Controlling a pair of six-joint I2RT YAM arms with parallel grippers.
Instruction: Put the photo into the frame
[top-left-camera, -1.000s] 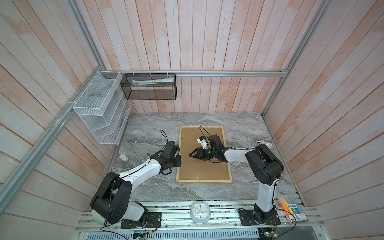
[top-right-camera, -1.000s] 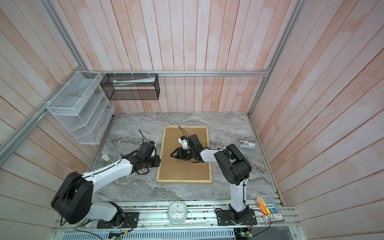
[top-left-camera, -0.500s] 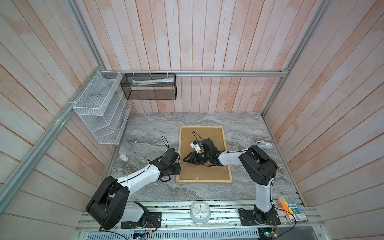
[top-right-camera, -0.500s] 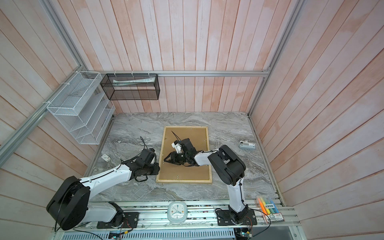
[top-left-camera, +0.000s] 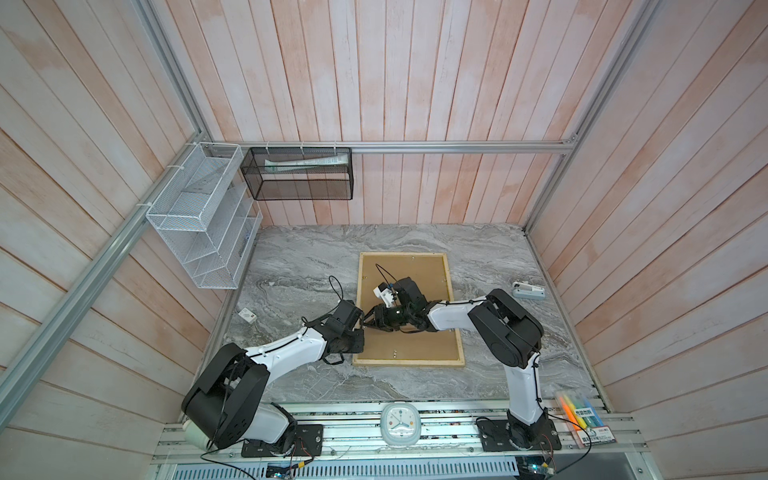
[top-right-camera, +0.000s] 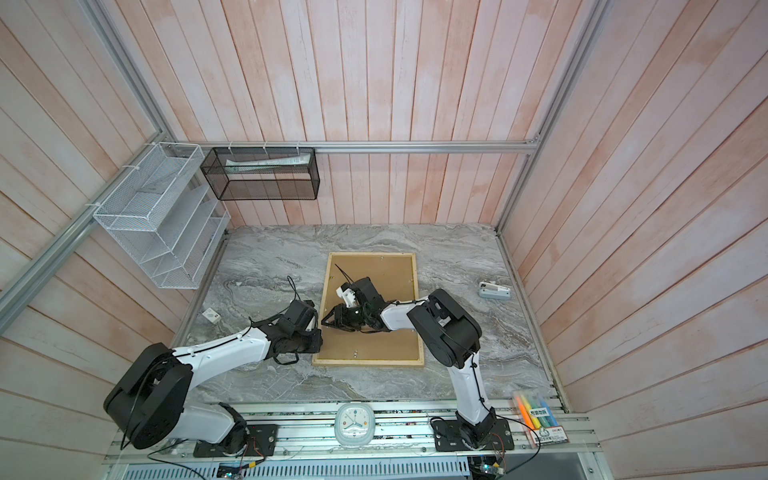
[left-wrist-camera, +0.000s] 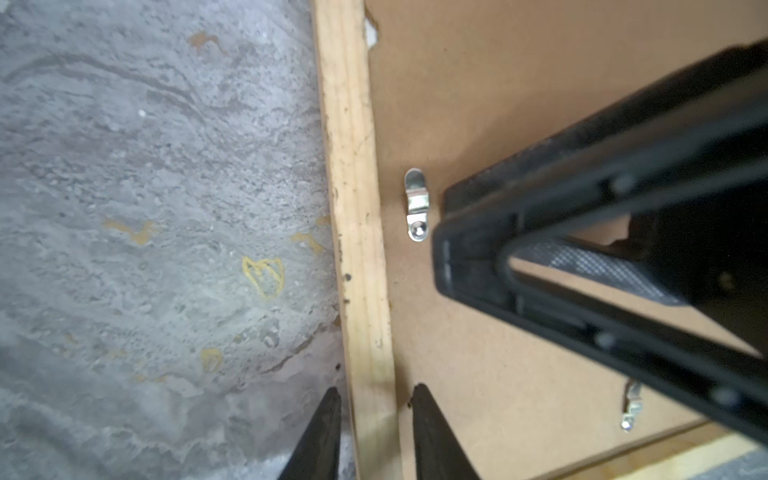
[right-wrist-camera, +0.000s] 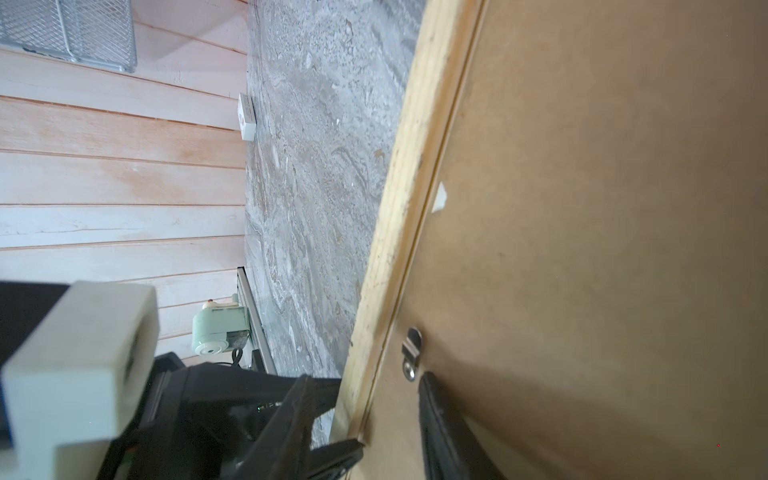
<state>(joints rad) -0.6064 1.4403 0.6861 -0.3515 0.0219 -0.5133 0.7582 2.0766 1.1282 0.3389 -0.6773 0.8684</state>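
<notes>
Swept leftward across the brown backing board (left-wrist-camera: 519, 104), the right gripper (top-left-camera: 369, 323) sat, jaws apart, beside a metal turn clip (left-wrist-camera: 416, 205), likely to turn it, while the left gripper (left-wrist-camera: 376, 401) straddled a rail of the frame (left-wrist-camera: 353, 166) unclamped, likely steadying; the photo lay unseen, presumably beneath.
</notes>
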